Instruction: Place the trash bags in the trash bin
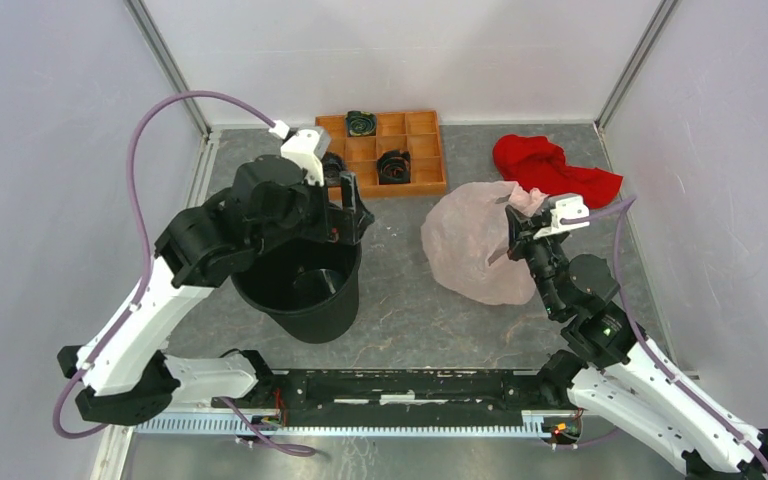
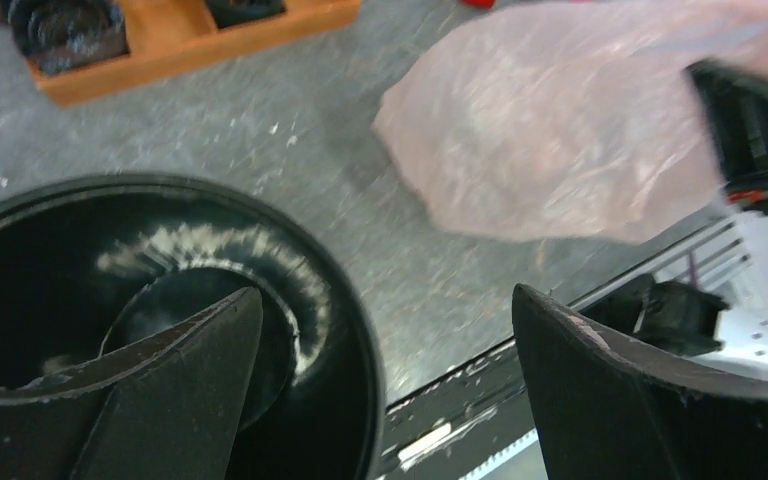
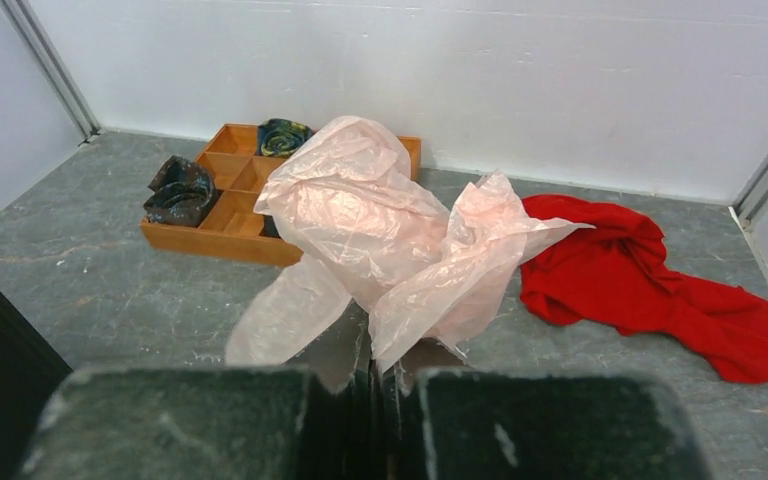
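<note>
A: Left pincer (image 2: 385,298) state?
B: Wide open, nothing in it. One finger hangs over the mouth of the trash bin (image 1: 312,318). The other sits outside the rim, on the side facing the bag. Whether it touches the rim: can't tell.
A: Right pincer (image 3: 375,385)?
B: Closed tight, with a fold of the trash bag (image 1: 465,250) film nipped between the fingers.
A: Bag position vs the bin?
B: Right of the bin and apart from it, with a strip of bare bench (image 1: 400,300) between them. It's crumpled and held up above the bench. The pinched end is the side away from the bin. None of it is in the bin.
A: Bin?
B: Mouth up. The left wrist view shows pale scuffs on the inner wall.
A: Anything else nearby?
B: Orange tray (image 1: 426,182) behind the bin, with dark bundles (image 1: 394,165) in some compartments. Red cloth (image 1: 552,166) farther right of the bin than the bag, just beside the bag's far edge.
</note>
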You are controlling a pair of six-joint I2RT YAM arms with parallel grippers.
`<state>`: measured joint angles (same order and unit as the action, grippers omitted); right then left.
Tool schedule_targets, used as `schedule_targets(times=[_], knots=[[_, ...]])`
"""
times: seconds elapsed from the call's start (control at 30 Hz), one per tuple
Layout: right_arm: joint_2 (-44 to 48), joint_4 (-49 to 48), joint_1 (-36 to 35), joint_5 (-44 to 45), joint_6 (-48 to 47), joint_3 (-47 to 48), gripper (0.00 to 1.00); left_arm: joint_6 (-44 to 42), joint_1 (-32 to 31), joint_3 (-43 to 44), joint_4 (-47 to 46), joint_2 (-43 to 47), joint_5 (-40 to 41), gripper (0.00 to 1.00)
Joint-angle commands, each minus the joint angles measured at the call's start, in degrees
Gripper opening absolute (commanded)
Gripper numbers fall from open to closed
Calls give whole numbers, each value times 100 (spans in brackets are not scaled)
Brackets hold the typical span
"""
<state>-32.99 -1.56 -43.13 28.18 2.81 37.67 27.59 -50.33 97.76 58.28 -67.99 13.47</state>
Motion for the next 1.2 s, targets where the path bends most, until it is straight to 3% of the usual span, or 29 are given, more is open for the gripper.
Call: schedule_targets(times=[0.0, 0.17, 0.27, 0.47, 0.73, 1.03, 1.17], knots=[[12, 134, -17, -30, -43, 153, 5, 392, -20, -496, 604, -244, 182, 100], [99, 512, -17, -325, 231, 268, 5, 500, -115, -833, 457, -642, 257, 100], [255, 535, -18, -379, 342, 270, 6, 527, -333, -900, 379, -846, 564, 93], [391, 716, -19, -450, 288, 516, 6, 685, -606, -915, 550, -1078, 1333, 64], [546, 783, -17, -424, 229, 486, 7, 769, -800, -788, 294, -1237, 1224, 29], [883, 1063, -19, -164, 145, 828, 7, 408, -1237, 472, 118, -2239, 923, 17], [840, 1341, -14, 29, -61, 1273, 7, 304, -1474, 860, -8, -2556, 840, 16]])
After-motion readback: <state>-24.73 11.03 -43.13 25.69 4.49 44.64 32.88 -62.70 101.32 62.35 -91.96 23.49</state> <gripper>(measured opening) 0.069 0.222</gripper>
